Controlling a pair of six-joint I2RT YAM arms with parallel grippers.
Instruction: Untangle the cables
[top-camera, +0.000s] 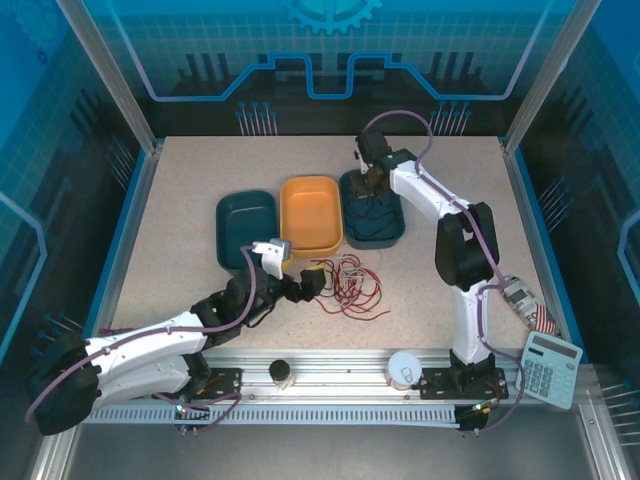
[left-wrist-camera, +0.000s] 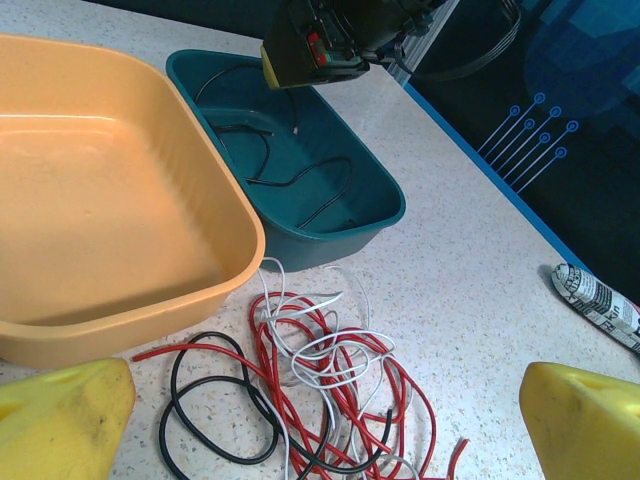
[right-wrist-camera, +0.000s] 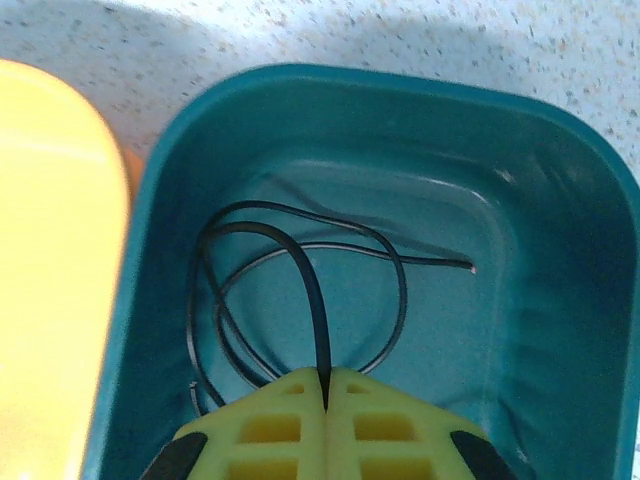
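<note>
While the R jaws are clenching shut on a black cable, pinched between the yellow fingertips, that cable is looping down into the R teal tray. More black lengths are lying curled on the tray floor. In the top view the R arm is reaching over this tray, which is sitting at the far R of a row of 3: L teal tray, orange tray, R teal tray.

L jaws are standing fully released, w/ nothing between them. Both fingertips are showing at the lower corners of the L wrist view. They are hovering on the near side of the cables, apart from them.

Cables (red, black, whitish) are lying as a loose tangle on the bench, just in front of the orange and R teal trays. One whitish strand is reaching close to where the two trays' near walls meet. In the top view the tangle is sitting approx. at bench centre, just R of the L jaws.

Misc.: a calculator is lying at the near R corner.
</note>
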